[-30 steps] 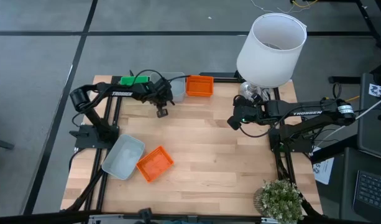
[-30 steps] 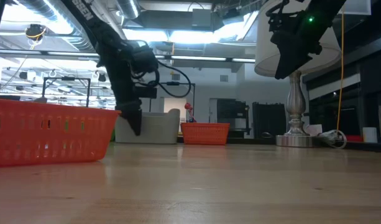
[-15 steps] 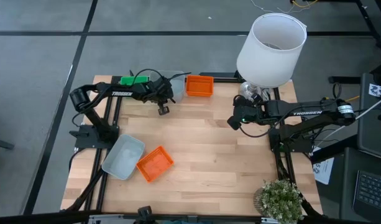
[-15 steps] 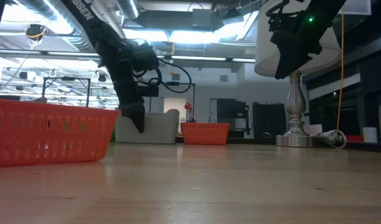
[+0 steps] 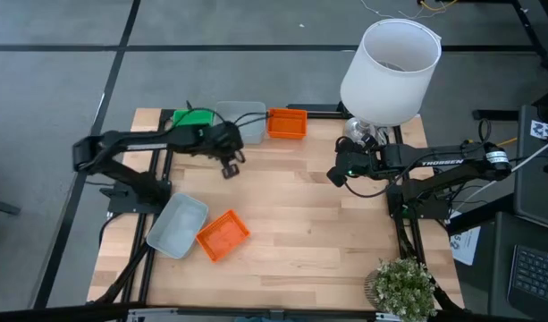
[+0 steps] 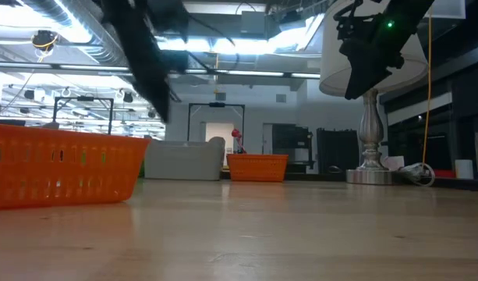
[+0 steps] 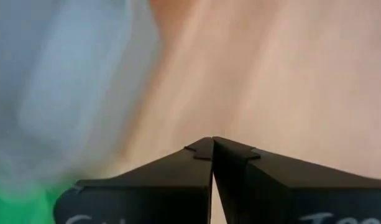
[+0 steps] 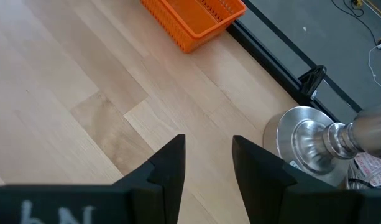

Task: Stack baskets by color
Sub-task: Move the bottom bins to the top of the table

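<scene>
Three baskets stand in a row along the far edge: green (image 5: 195, 118), grey (image 5: 240, 121) and orange (image 5: 287, 123). A second grey basket (image 5: 177, 224) and a second orange basket (image 5: 223, 235) lie side by side at the near left. My left gripper (image 5: 228, 167) hangs shut and empty above the wood, just on the near side of the far grey basket (image 7: 72, 81). My right gripper (image 5: 338, 175) hovers open and empty at the right, near the lamp foot, with the far orange basket (image 8: 193, 18) ahead of it.
A big white lampshade (image 5: 390, 70) on a silver foot (image 8: 314, 149) stands at the far right corner. A potted plant (image 5: 403, 288) sits at the near right corner. Bare wood (image 5: 300, 224) fills the middle of the table.
My left gripper, still shut, has risen from table level beside the far grey basket to well above it and has drawn back a little toward the near left. The baskets have stayed where they were.
</scene>
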`<state>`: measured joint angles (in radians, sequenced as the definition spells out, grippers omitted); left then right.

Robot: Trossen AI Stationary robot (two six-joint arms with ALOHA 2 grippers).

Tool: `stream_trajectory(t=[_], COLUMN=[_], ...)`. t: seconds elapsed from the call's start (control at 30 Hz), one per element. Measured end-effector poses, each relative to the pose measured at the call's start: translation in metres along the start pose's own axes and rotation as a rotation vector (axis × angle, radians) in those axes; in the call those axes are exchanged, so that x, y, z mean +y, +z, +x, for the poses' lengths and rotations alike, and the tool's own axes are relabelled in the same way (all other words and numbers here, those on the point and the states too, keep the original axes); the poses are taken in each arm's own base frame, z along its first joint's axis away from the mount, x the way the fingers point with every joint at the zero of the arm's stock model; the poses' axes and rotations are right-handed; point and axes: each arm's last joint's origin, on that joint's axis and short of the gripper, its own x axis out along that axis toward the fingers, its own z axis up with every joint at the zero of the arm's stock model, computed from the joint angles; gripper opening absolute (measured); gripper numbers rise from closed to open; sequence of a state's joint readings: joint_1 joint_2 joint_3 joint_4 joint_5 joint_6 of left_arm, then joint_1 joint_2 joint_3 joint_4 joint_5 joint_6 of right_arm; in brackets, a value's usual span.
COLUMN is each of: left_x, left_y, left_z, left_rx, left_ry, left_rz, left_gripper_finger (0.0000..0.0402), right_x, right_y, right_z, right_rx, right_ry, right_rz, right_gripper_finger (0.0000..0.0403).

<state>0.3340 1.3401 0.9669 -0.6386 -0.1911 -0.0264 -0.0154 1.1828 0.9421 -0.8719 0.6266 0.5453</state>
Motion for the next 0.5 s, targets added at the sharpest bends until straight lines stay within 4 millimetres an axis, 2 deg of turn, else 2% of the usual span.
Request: stream_trajectory(t=[0.1,0.17,0.3,0.43,0.5], left_x=[-0.013,-0.024,-0.059,-0.108,-0.125], left_y=[-0.013,-0.022,-0.038,-0.054,-0.062], left_z=[-0.032,-0.044,-0.048,-0.042,-0.046], left_rx=[0.095,0.147,0.181,0.256,0.298], left_ry=[-0.093,-0.183,-0.292,-0.390,-0.405], left_rz=[-0.123,-0.196,-0.282,-0.200,-0.174], left_gripper_finger=[0.0000,0.0000,0.0000,0.0000,0.0000], right_x=[0.000,0.000,0.000,0.000,0.000], right_y=[0.000,0.000,0.000,0.000,0.000], right_z=[0.000,0.000,0.000,0.000,0.000], right_rx=[0.000,0.000,0.000,-0.001,-0.003], right_ry=[0.000,0.000,0.000,0.000,0.002], right_rz=[0.000,0.001,0.002,0.003,0.004], right_gripper_finger=[0.0134,0.0134,0.0134,0.0134,0.0134])
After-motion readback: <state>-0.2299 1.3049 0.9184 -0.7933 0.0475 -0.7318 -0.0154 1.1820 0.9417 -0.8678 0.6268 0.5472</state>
